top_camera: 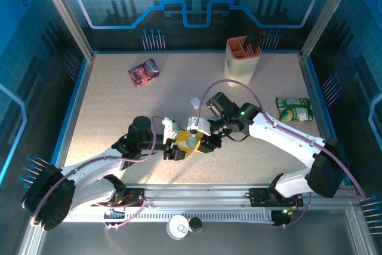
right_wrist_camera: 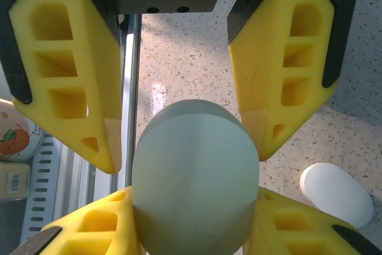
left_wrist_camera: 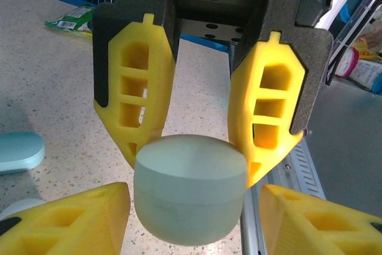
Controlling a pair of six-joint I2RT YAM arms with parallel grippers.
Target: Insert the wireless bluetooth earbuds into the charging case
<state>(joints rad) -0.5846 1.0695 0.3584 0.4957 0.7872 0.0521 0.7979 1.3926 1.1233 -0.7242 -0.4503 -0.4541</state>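
Mid-table, the left gripper (left_wrist_camera: 194, 165) is open around the pale green case (left_wrist_camera: 190, 207). The right gripper (right_wrist_camera: 188, 156) clamps it from the opposite side, both largely hiding it from above. A white case (right_wrist_camera: 336, 194), seemingly shut, lies near on the table (top_camera: 119, 106).

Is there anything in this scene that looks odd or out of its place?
Only one thing: the left gripper and the right gripper, coming from opposite sides, are both at the same pale green charging case, though only the right one clasps it. Two grippers at one small thing is unusual, and its lid looks closed. Nothing looks spilled or damaged.
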